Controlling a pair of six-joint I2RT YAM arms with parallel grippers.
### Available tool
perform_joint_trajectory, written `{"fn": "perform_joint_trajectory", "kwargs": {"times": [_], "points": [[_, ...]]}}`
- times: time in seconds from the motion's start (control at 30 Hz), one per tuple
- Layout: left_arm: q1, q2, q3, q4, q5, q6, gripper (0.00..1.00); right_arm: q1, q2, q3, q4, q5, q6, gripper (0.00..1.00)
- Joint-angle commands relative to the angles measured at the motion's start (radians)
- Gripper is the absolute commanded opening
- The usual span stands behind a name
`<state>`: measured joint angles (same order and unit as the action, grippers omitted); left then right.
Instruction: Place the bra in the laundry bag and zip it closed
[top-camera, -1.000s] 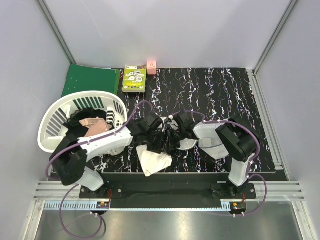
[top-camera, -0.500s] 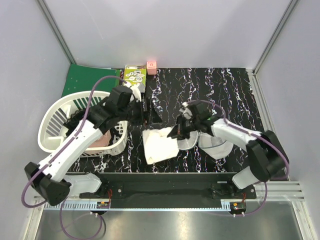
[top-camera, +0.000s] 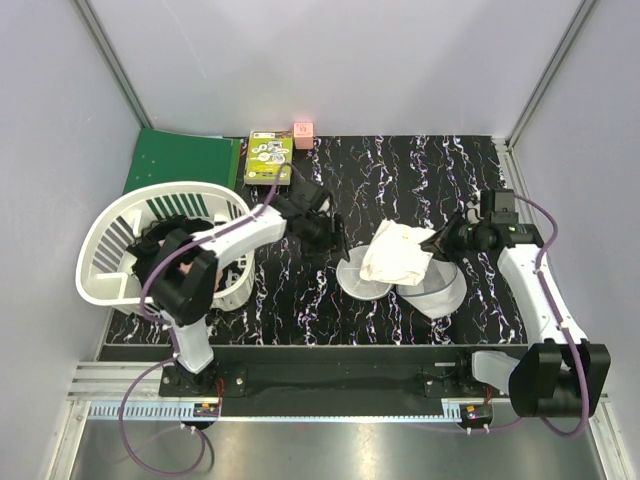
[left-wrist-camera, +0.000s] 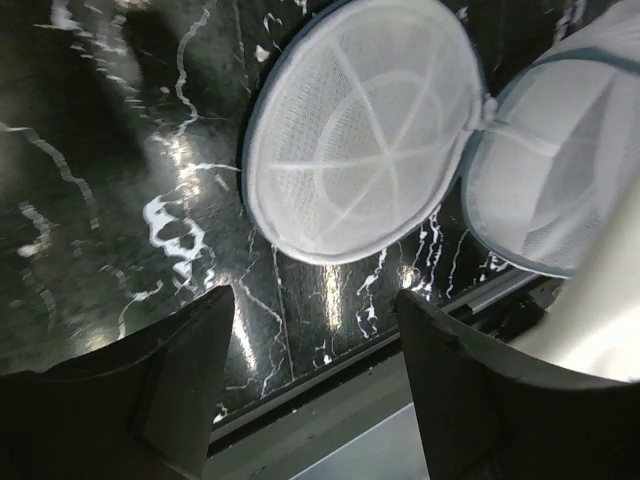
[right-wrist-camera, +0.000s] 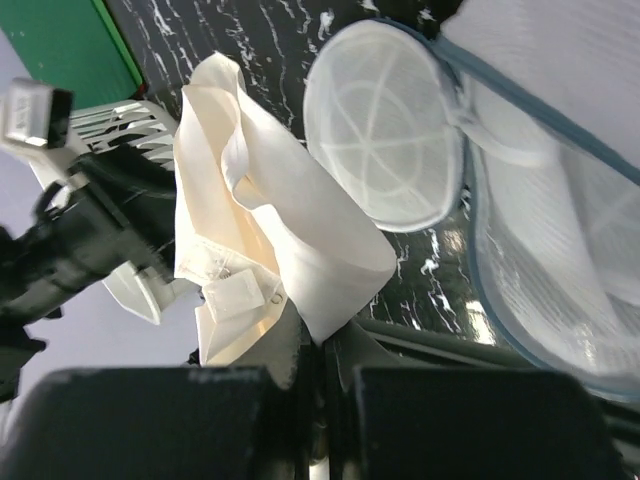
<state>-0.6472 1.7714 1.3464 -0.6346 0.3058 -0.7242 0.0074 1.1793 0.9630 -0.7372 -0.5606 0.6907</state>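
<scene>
Hanging cream cloth (top-camera: 398, 252) pinched in right gripper (top-camera: 440, 240), shifted right over bag (top-camera: 358, 283) since earlier | bag open mid-desk, toward near edge | left gripper (left-wrist-camera: 315, 295) spread, empty | bra: cannot tell

Laundry bag (left-wrist-camera: 360, 150) white mesh, rim seemingly bluish; cloth (right-wrist-camera: 270, 250) cream.

White-and-black arms (top-camera: 530, 290) with purple cables (top-camera: 543, 218)

Bag mouth: laundry bag (top-camera: 352, 281) lies split open; cream cloth (top-camera: 398, 252), pinched in the right claw (top-camera: 447, 238), overhangs both halves.
Left side: white basket (top-camera: 105, 235) and left arm (top-camera: 240, 231) bar approach.
Open room: far right worktop (top-camera: 420, 170), bare; near strip likewise.
</scene>
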Motion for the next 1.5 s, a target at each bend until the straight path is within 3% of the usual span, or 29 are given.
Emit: {"fn": "perform_joint_trajectory", "kwargs": {"times": [0.0, 0.43, 0.53, 0.57, 0.63, 0.77, 1.03, 1.33, 1.47], "points": [[-0.049, 0.095, 0.060, 0.052, -0.046, -0.040, 0.70, -0.075, -0.036, 0.071, -0.154, 0.021, -0.080, 0.00], [-0.085, 0.296, 0.118, 0.053, -0.151, -0.014, 0.57, -0.080, -0.023, 0.141, -0.232, 0.085, -0.148, 0.00], [-0.081, 0.333, 0.143, 0.050, -0.146, 0.005, 0.33, -0.080, -0.007, 0.152, -0.235, 0.099, -0.166, 0.00], [-0.078, 0.330, 0.149, 0.043, -0.166, 0.020, 0.14, -0.080, 0.000, 0.158, -0.244, 0.106, -0.181, 0.00], [-0.071, 0.307, 0.155, 0.009, -0.195, 0.049, 0.00, -0.080, 0.013, 0.178, -0.255, 0.134, -0.197, 0.00], [-0.068, 0.138, 0.160, -0.072, -0.304, 0.135, 0.00, -0.078, 0.055, 0.201, -0.260, 0.151, -0.232, 0.00], [-0.075, -0.134, 0.126, -0.195, -0.211, 0.147, 0.00, -0.024, 0.173, 0.256, -0.255, 0.159, -0.261, 0.00], [-0.098, -0.243, 0.117, -0.200, -0.079, 0.115, 0.00, 0.051, 0.324, 0.388, -0.222, 0.217, -0.278, 0.00], [-0.098, -0.259, 0.160, -0.197, -0.082, 0.108, 0.00, 0.100, 0.355, 0.413, -0.225, 0.245, -0.284, 0.00]]}}
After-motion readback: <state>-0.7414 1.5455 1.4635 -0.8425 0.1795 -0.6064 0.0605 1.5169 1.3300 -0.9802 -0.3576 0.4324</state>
